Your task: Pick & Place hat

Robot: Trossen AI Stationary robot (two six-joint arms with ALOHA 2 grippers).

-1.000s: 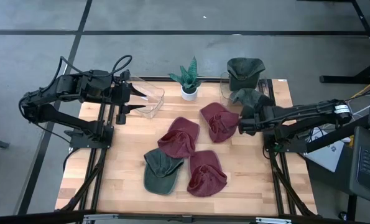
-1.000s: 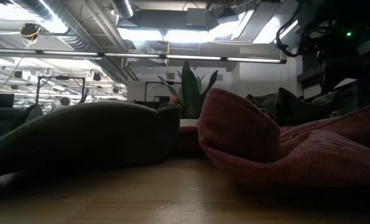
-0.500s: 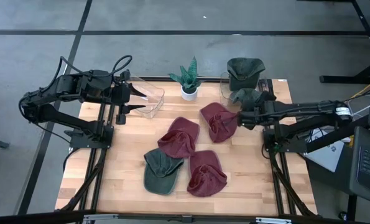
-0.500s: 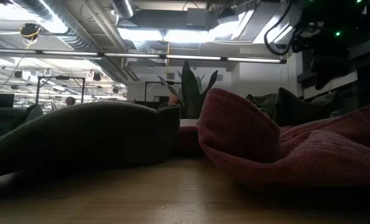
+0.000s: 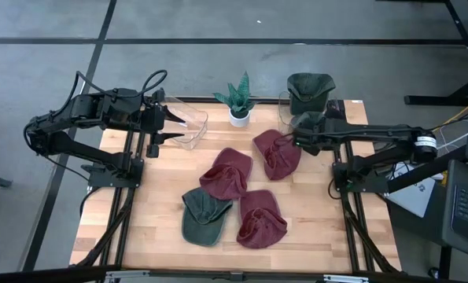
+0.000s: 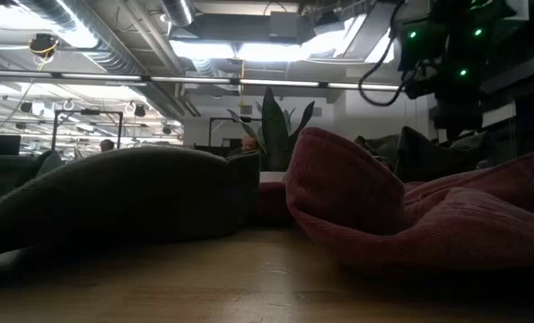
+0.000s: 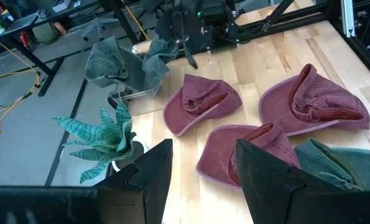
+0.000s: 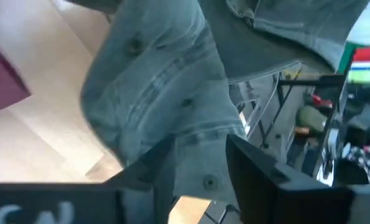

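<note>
From above you had even, soft light on the wooden table [image 5: 312,212], with only faint shadows under the hats. At table height the ceiling lights [image 6: 222,49] glared behind and left the near green hat [image 6: 114,202] and maroon hat [image 6: 410,224] dim, almost silhouettes. Your right wrist picture was smeared with blur across the grey-green hat [image 8: 166,87].

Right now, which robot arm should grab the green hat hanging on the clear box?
Probably the right. The right gripper is beside the green hat draped over the clear box; the left gripper waits across the table.
</note>
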